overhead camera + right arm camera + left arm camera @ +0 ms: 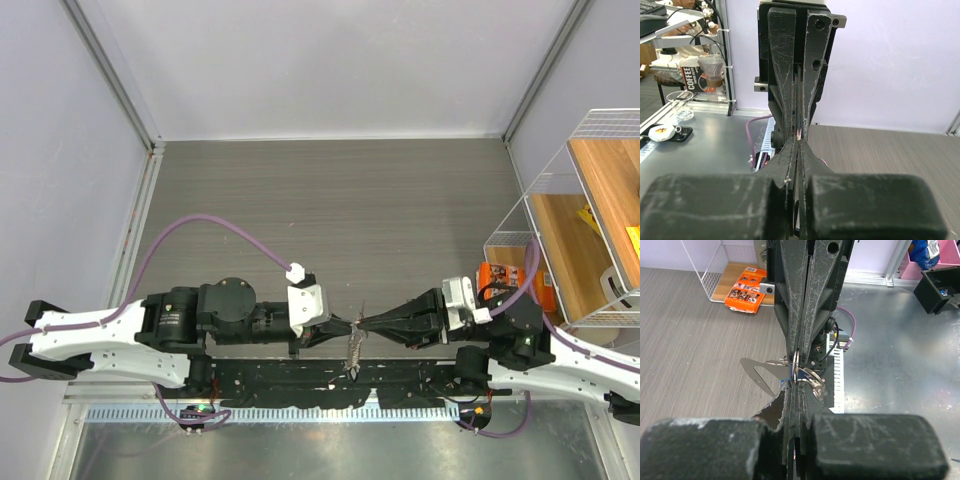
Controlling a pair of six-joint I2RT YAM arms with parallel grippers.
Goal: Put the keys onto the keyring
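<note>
The two grippers meet tip to tip above the near edge of the table (330, 210), each with its fingers pressed together. The right gripper (371, 322) pinches the keyring (796, 361). The left gripper (347, 326) seems to pinch the keyring too, and the keys dangle below. If one arm pulls sideways, the thin wire may slip out or bend, and the bunch would drop onto the black rail (300, 380). The opening of the keyring is hidden between the fingers, and the right wrist view shows almost nothing of it.

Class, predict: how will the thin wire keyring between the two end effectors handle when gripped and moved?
The keyring looks thin and bare metal, so probably light and slippery. The keys dangle loosely below, so they would likely swing when moved.
</note>
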